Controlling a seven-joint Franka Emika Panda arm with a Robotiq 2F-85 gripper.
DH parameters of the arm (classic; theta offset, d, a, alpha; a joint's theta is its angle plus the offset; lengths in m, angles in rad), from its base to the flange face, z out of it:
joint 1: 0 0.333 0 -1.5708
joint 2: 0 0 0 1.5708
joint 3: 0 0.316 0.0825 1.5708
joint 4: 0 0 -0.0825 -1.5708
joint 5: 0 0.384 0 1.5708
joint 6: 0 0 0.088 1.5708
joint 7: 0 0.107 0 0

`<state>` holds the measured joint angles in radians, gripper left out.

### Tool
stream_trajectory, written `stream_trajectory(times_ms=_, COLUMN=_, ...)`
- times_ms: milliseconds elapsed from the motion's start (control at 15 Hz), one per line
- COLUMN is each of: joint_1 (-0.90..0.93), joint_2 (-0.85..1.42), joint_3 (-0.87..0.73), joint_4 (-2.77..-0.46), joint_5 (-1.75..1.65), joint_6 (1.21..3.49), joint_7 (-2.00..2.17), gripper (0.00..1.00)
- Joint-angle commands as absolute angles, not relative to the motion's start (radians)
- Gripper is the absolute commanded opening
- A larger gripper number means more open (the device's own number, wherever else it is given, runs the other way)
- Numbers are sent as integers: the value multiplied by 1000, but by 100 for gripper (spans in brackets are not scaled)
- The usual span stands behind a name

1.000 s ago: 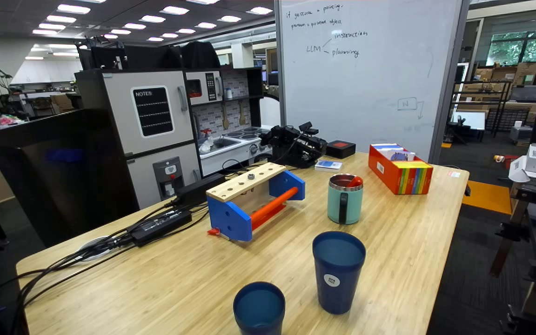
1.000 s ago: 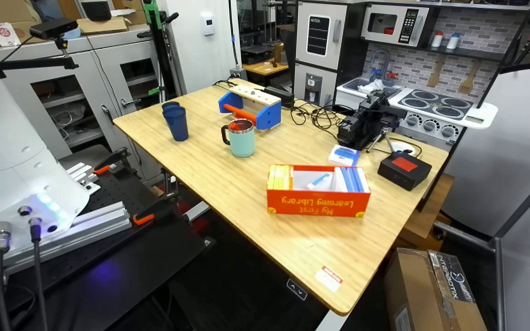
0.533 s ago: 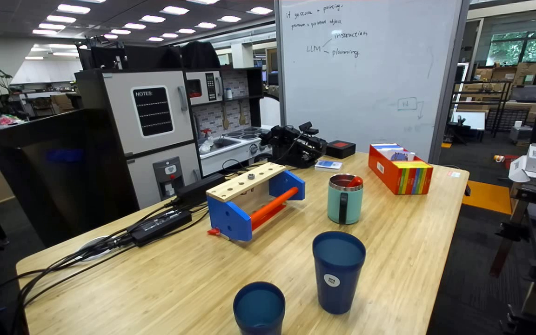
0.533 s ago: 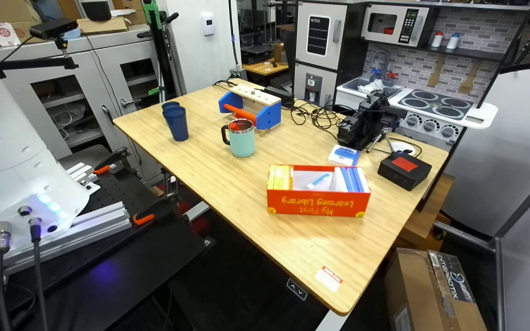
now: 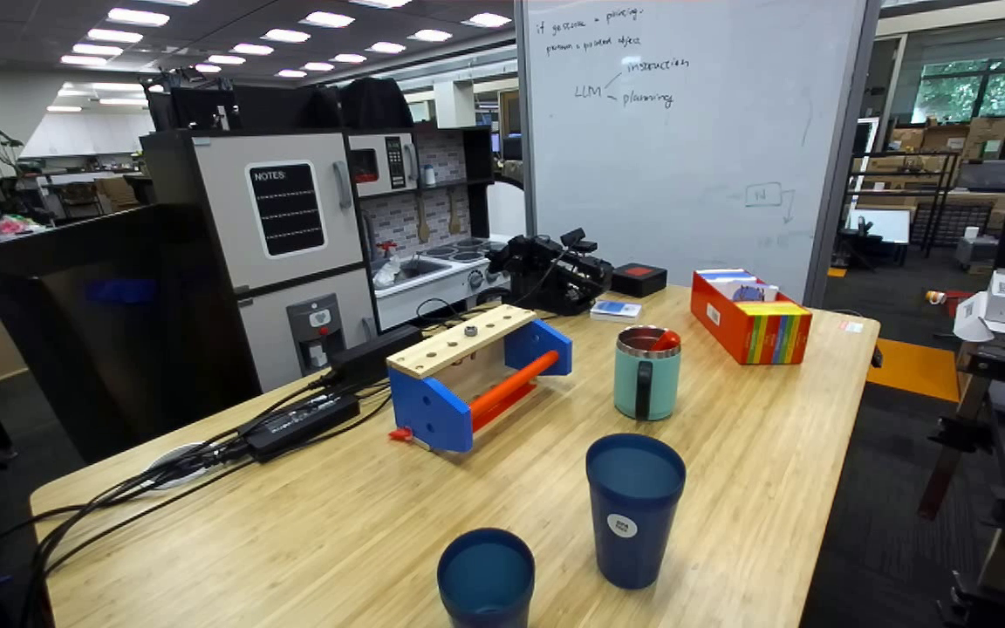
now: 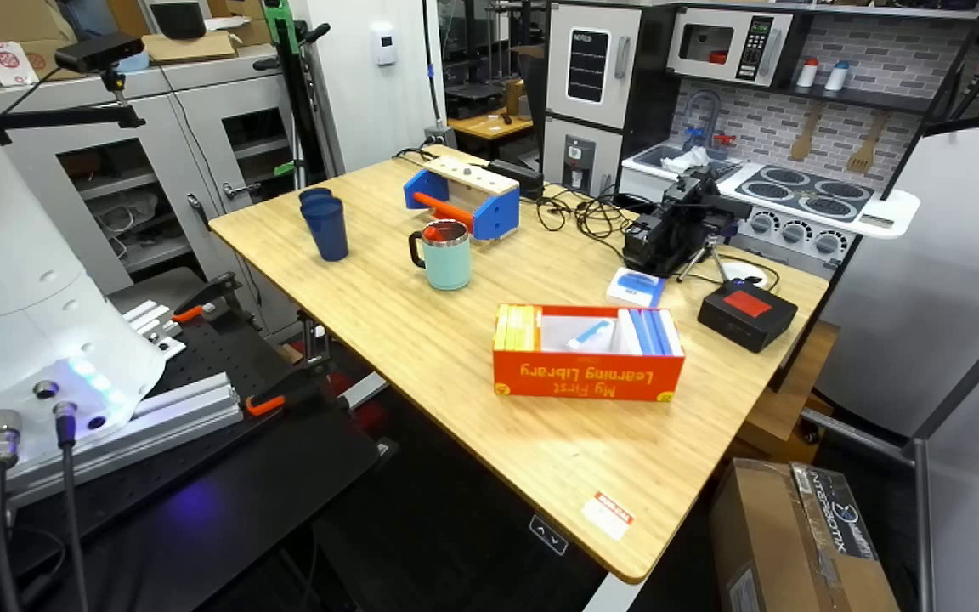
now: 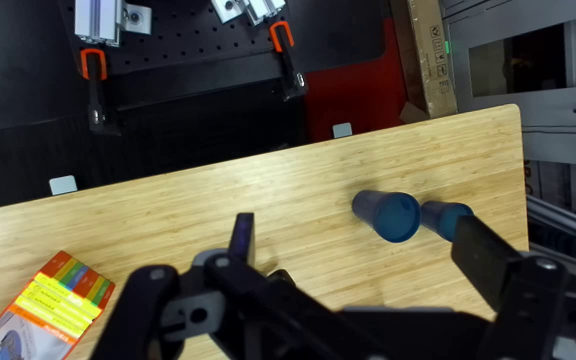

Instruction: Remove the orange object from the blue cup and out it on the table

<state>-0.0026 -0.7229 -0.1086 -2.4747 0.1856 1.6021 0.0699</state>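
One orange object — slim, red-orange — leans inside the teal cup.

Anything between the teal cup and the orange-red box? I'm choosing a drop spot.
Just bare table between teal cup and box, in both exterior views.

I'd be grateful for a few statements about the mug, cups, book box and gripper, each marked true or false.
1. The red-orange piece is inside the teal mug. True.
2. The gripper is shut on that mug. False: in the wrist view, the gripper stands open.
3. The My First Learning Library box rests on the wood-grain table. True.
4. The mug's handle is teal. False: the handle is black.
5. A navy cup bears a round white sticker. True.
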Motion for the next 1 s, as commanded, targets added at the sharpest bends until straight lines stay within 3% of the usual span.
stream_trajectory(times_ms=0, joint_1=-30, joint_2=-720, joint_3=-88, joint_4=-2472, joint_5=197, joint_6=1597, joint_7=56, gripper=100)
stream_trajectory(times_ms=933, joint_1=-9, joint_2=46, joint_3=-68, joint_4=-1962, joint_5=245, joint_6=1774, joint_7=43, gripper=100)
